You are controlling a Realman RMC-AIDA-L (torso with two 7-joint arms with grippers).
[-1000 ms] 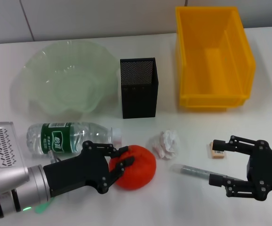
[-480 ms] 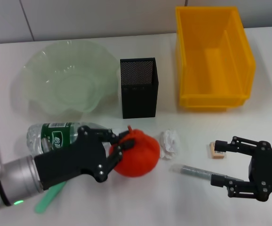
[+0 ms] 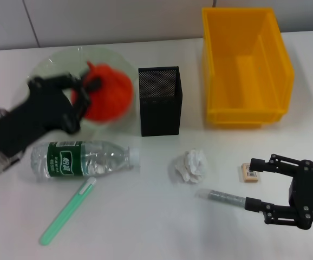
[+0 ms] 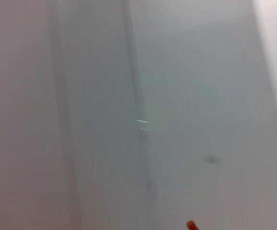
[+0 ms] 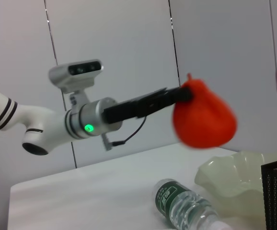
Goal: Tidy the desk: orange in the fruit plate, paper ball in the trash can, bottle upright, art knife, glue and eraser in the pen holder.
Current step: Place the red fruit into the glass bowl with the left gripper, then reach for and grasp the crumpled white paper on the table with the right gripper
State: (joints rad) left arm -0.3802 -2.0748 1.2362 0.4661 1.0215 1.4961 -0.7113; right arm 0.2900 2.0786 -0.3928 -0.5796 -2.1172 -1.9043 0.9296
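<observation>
Left gripper (image 3: 80,89) clamps orange (image 3: 106,96) above fruit plate (image 3: 48,67) | right gripper (image 3: 258,184) spread empty, right of plate, near eraser (image 3: 249,173)

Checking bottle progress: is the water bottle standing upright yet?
No, the water bottle lies on its side on the desk, in front of the fruit plate.

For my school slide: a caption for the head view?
Left gripper carries the orange above the fruit plate.

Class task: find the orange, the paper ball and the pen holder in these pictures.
orange (image 3: 109,97), head view, middle of its red-orange body.
paper ball (image 3: 190,165), head view, centre of the crumple.
pen holder (image 3: 160,111), head view, front mesh wall.
</observation>
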